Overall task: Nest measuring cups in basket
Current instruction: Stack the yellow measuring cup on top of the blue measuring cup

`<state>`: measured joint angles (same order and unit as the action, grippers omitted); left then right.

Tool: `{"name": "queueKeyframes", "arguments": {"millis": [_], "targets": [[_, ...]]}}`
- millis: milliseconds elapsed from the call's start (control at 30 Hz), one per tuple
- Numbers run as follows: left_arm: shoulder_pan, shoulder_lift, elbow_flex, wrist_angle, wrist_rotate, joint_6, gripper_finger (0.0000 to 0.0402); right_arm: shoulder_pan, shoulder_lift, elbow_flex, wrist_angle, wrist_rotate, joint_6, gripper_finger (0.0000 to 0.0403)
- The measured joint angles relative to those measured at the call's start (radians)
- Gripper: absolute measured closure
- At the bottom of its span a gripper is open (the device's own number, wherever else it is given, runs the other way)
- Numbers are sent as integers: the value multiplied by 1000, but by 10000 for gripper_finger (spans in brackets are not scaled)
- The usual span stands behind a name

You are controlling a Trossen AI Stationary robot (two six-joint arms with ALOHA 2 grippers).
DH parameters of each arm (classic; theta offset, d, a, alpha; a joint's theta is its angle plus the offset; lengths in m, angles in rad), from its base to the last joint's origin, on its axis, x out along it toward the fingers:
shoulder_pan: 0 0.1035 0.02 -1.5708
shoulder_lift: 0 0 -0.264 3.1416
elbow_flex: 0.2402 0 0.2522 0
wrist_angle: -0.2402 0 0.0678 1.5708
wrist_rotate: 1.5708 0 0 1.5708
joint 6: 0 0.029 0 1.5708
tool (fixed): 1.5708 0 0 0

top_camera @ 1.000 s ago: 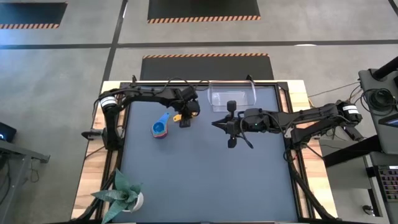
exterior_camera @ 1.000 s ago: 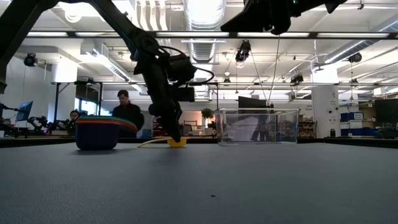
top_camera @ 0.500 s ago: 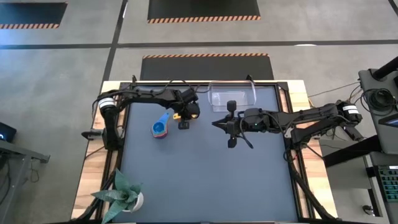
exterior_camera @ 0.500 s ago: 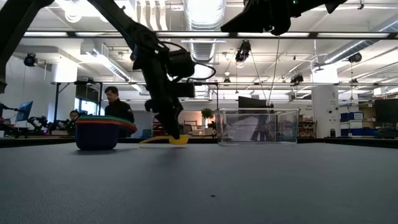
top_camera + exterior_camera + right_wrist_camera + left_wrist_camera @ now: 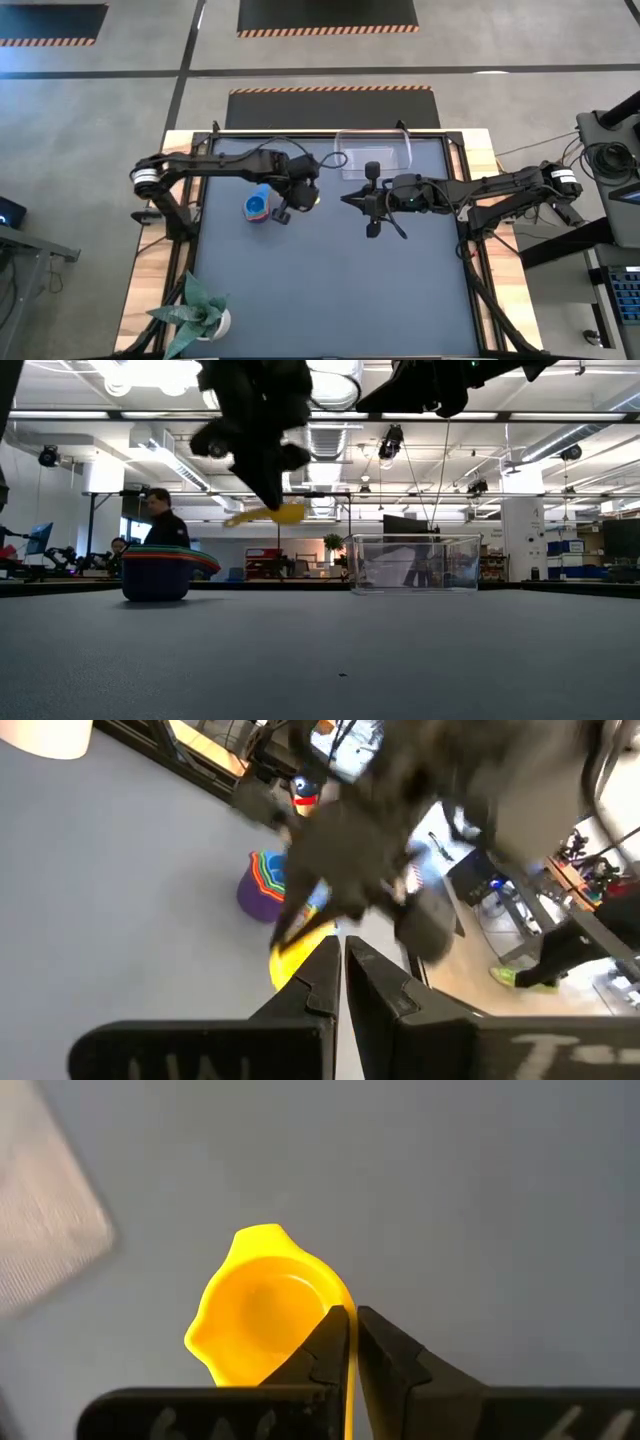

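On the dark grey table mat (image 5: 330, 280) we carry the small yellow plastic measuring cup (image 5: 287, 513), pinched by its handle in our left gripper (image 5: 350, 1342), aloft. Next: swing toward nine o'clock and lower it into the nested cup stack. Our right gripper (image 5: 349, 199) waits closed mid-table.

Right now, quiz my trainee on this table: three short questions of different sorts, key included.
1. True or false: the yellow cup rests on the table.
2. The left gripper pinches the yellow cup by: A) bowl B) handle C) nothing
3. Fill in: the basket holds ___ cups.

Key: 1 false, it hangs in the air; 2 B; 3 no. The nested stack sits on the table; the right gripper waits shut mid-table.
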<state>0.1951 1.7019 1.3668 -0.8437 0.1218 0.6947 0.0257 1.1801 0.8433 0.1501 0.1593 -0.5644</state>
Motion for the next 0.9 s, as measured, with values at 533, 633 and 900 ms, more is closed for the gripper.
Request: {"name": "queueKeyframes", "arguments": {"millis": [533, 633, 900], "targets": [[-89, -176, -29, -564, -185, 619, 401, 0, 0, 0, -3, 0, -1, 394], [-88, -181, -66, -572, -191, 638, 402, 0, 0, 0, -3, 0, -1, 394], [-88, -182, -181, -581, -249, 784, 402, 0, 0, 0, -3, 0, 3, 394]]}}
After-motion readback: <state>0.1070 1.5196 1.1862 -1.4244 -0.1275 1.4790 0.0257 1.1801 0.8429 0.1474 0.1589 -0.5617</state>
